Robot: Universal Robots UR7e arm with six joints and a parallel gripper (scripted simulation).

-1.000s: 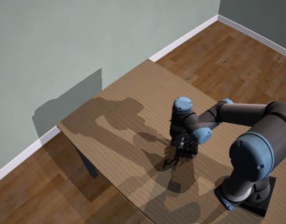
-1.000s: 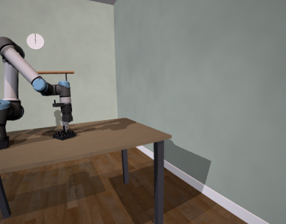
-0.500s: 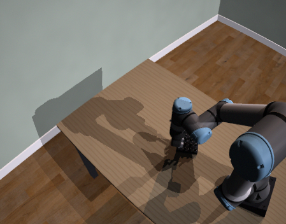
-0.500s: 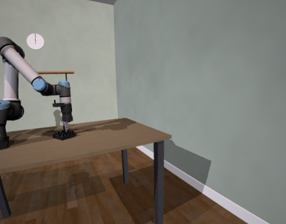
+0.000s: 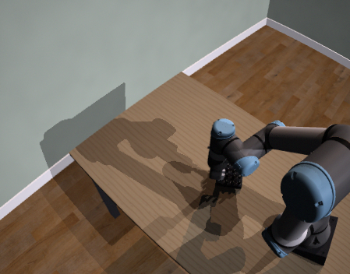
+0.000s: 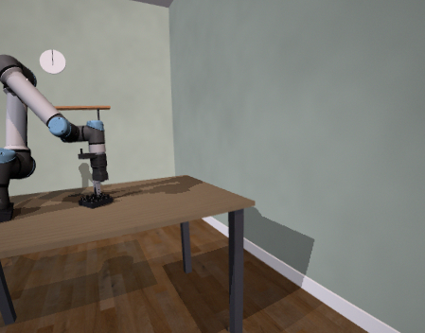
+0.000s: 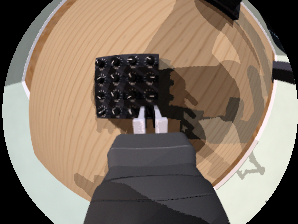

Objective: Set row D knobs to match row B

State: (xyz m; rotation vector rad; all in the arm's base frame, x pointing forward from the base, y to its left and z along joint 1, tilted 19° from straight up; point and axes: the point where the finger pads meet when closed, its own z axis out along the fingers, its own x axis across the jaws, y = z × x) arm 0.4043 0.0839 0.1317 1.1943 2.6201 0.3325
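Observation:
The black knob box (image 5: 229,185) (image 6: 97,204) (image 7: 124,56) stands on the table, with four rows of four black knobs bearing short white lines. In the wrist view my gripper (image 6: 98,194) (image 7: 149,112) reaches down over the lower right corner of the box. Its pale fingers stand close together on both sides of the corner knob and are shut on it. The fingers hide most of that knob and its line. The knob above it (image 7: 151,95) is free of the fingers. The socket and the printed names cannot be made out, so I cannot tell which row this is.
The wooden table (image 5: 148,109) (image 6: 199,199) (image 7: 65,100) carries the box and the arm's base (image 5: 323,249). Neighbouring knobs stand close to the fingers on the left and above in the wrist view. The arm's shadows fall across the box and table.

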